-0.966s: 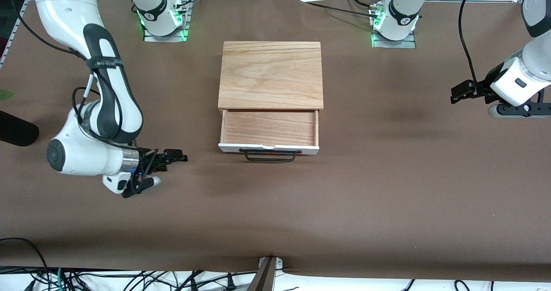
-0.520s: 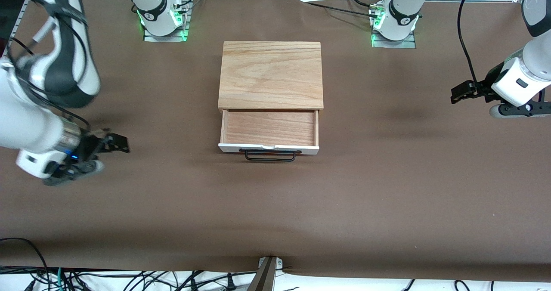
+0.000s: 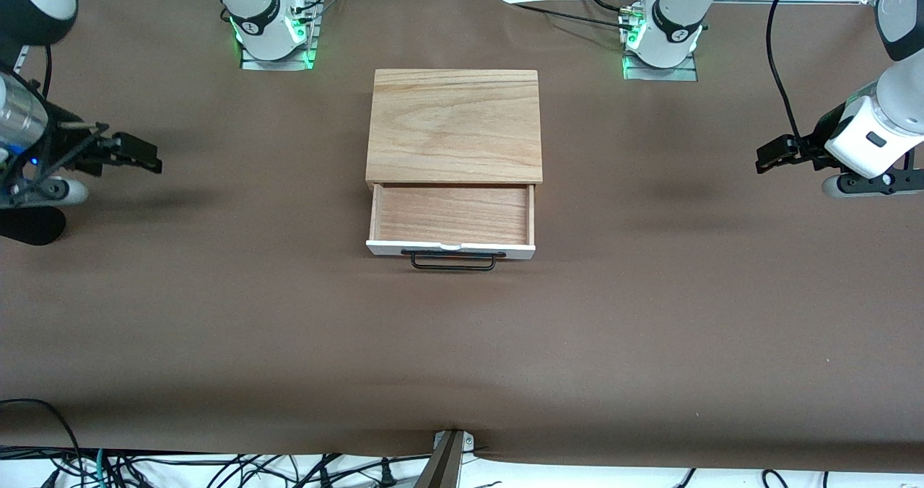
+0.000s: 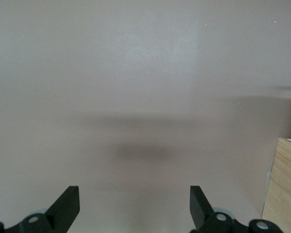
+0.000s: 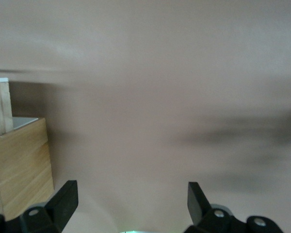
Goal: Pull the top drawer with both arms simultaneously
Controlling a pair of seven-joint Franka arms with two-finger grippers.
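The top drawer (image 3: 451, 215) stands pulled out of the wood-topped cabinet (image 3: 455, 123), and its light wood inside shows. Its white front (image 3: 451, 248) and black wire handle (image 3: 453, 260) face the front camera. My right gripper (image 3: 136, 154) hovers open over the table near the right arm's end, well away from the drawer. My left gripper (image 3: 772, 154) hovers open near the left arm's end, also apart from it. Both wrist views show open, empty jaws, the left gripper (image 4: 135, 191) and the right gripper (image 5: 132, 188), over bare brown table, with the cabinet's wooden side at the edge of each (image 4: 283, 189) (image 5: 19, 170).
Brown cloth (image 3: 462, 343) covers the table. The two arm bases (image 3: 271, 22) (image 3: 660, 29) stand along the edge farthest from the front camera. Cables (image 3: 216, 466) lie along the nearest edge. A dark object (image 3: 29, 224) sits at the right arm's end.
The right arm has swung away from the drawer's front toward its own end of the table, gripper still open. The left arm and the drawer have stayed put.
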